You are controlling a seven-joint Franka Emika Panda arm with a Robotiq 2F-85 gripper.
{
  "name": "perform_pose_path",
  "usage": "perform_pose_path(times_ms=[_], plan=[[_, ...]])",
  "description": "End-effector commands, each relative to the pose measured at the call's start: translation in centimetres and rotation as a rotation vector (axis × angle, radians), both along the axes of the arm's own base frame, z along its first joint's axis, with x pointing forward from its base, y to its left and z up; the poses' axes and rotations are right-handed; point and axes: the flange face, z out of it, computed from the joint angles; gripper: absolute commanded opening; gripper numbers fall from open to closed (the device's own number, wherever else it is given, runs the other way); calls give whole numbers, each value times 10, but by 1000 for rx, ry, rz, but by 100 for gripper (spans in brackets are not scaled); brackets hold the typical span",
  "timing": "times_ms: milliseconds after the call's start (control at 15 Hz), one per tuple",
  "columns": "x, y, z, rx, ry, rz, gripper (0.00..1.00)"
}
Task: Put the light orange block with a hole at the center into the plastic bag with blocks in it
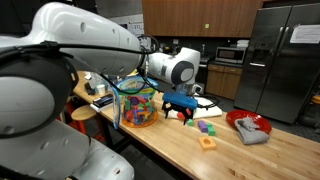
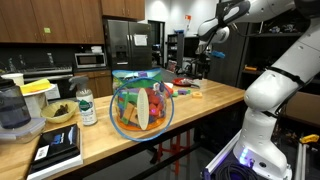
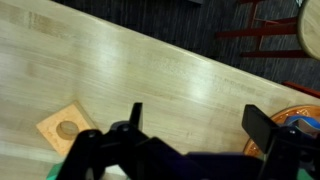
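Note:
The light orange block (image 1: 207,142) lies flat on the wooden table in front of the green and purple blocks. In the wrist view (image 3: 62,127) it is at the lower left, with its centre hole showing. The plastic bag (image 1: 137,104) stands upright and open, full of coloured blocks. It also shows in an exterior view (image 2: 140,102). My gripper (image 1: 181,112) hovers over the table between the bag and the loose blocks. In the wrist view, the gripper (image 3: 200,125) is open and empty, with bare wood between its fingers. The block lies left of the fingers.
A red bowl with grey cloth (image 1: 248,126) sits on the table beyond the blocks. Green and purple blocks (image 1: 205,127) lie near the orange one. A blender, bottle and bowl (image 2: 60,112) stand past the bag. The table edge runs close by.

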Motion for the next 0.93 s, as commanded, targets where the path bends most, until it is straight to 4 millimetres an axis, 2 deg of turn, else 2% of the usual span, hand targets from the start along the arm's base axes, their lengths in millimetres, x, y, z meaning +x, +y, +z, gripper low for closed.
perform_pose_path(times_ms=[0,867], plan=[[2,0,-2,-2,5,-2,100],[2,3,-5,-5,14,6,100]])
